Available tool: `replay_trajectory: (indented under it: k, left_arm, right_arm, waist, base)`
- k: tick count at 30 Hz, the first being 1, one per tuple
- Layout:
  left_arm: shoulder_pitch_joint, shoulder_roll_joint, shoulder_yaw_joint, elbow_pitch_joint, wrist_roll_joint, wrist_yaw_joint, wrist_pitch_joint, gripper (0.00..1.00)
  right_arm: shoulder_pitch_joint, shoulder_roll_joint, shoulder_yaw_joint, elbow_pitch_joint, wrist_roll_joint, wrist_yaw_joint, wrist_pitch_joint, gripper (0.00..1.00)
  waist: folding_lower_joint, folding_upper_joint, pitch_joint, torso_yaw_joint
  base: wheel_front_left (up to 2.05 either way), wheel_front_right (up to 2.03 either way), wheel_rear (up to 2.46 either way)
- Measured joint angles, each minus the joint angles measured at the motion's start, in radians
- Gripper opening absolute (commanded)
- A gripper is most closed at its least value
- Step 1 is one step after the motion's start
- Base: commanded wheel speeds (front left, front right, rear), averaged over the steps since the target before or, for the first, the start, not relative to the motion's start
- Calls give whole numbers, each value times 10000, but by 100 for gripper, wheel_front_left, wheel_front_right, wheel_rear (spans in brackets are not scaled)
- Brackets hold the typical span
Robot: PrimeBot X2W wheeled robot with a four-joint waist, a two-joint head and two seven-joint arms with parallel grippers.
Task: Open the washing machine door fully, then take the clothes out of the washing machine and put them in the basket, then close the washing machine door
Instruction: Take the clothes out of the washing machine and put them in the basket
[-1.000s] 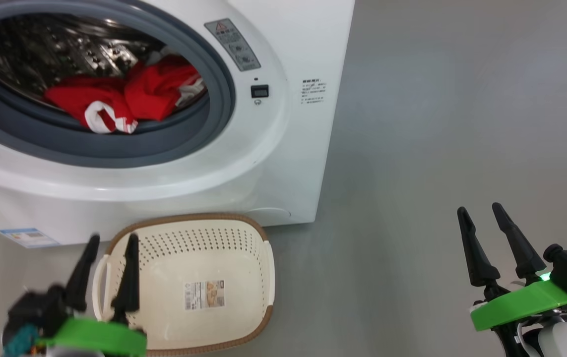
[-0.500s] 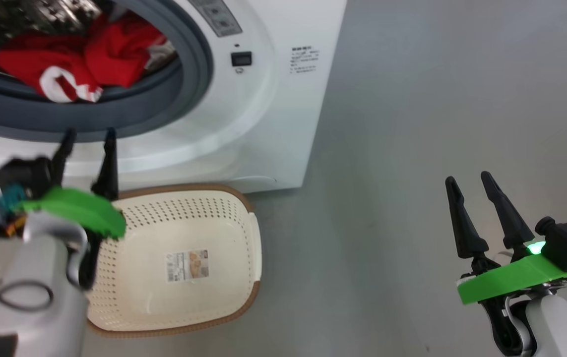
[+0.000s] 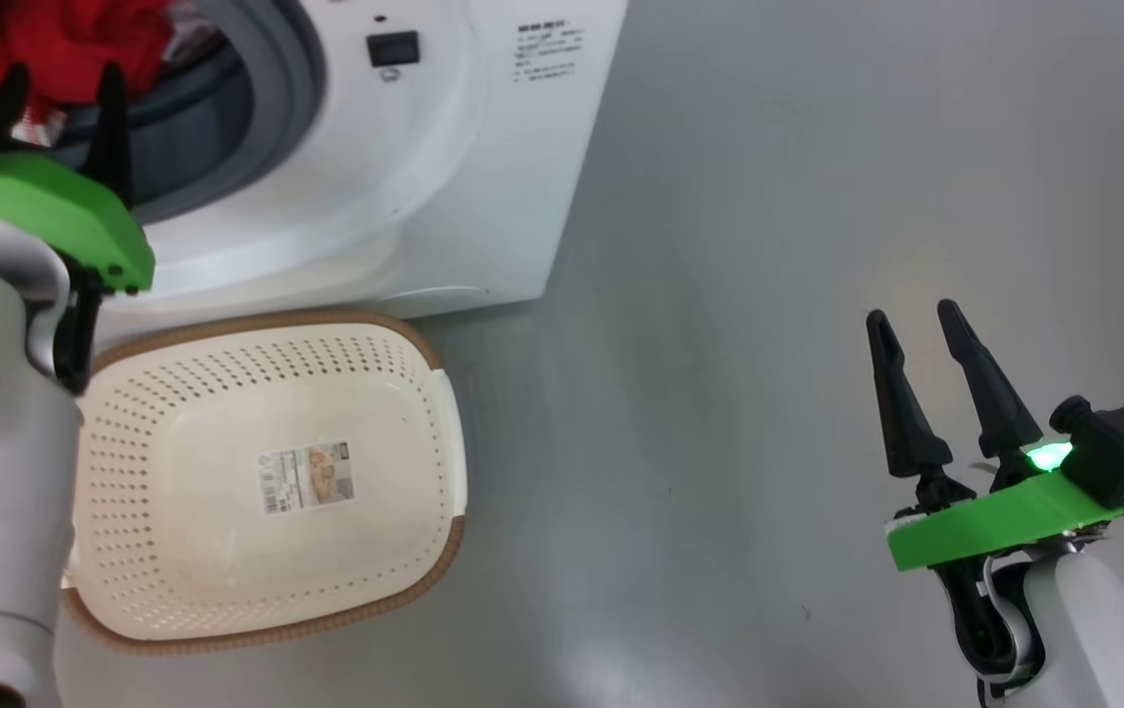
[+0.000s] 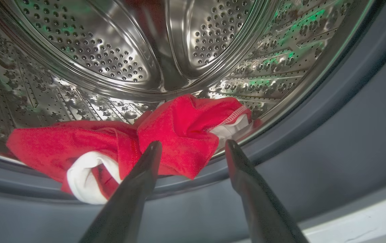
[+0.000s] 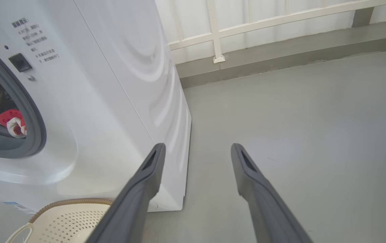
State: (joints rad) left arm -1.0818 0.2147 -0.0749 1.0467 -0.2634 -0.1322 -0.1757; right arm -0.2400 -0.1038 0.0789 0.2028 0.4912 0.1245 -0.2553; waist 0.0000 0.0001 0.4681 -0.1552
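One basket (image 3: 402, 395); one machine (image 3: 443, 147) (clothes (image 4: 179, 135) inside)

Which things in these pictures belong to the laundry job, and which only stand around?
For the job: washing machine, red clothes in its drum, basket, left gripper, fingers open, at the drum.
Only around: grey floor, white railing, right gripper open over the floor.

The clothes (image 4: 179, 128) are red and white; the perforated basket (image 3: 394, 413) cream, brown-rimmed.

shiny perf. steel drum (image 4: 88, 50), soft red cloth clothes (image 4: 179, 131), matt grey rubber gasket (image 4: 348, 135), cream plastic basket (image 3: 227, 364) w/ paper label (image 3: 306, 477)
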Motion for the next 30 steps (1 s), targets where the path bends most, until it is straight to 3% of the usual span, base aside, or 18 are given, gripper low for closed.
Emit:
replay_trajectory:
  k: [12,26,27,28,29,30]
  left_arm:
    - [-1721,426,-357,1693,196,100,84,100]
    - [-2421,907,-698,2414,353,514,508,100]
    - [-2455,909,-715,2431,353,535,508,83]
    - [-2499,917,-740,2447,353,539,508,55]
    - [-2517,924,-756,2447,353,539,506,43]
    - [-2519,928,-779,2452,353,539,506,12]
  right_arm:
    - [-509,109,153,-136,17,0,0,100]
    - [-777,226,257,-307,17,0,0,100]
    - [-792,234,257,-322,17,0,0,100]
    - [-792,244,257,-326,17,0,0,100]
    - [-792,253,255,-326,17,0,0,100]
    - [-792,263,255,-326,17,0,0,100]
  waist:
    - [0,0,787,-450]
    - [0,0,1489,-811]
    - [1,0,1506,-832]
    - [0,0,1520,-851]
    - [0,0,1529,-866]
    - [0,0,1533,-879]
  base:
    - [0,0,0]
    - [0,0,0]
    - [0,0,0]
    - [0,0,0]
    - [0,0,0]
    - [0,0,0]
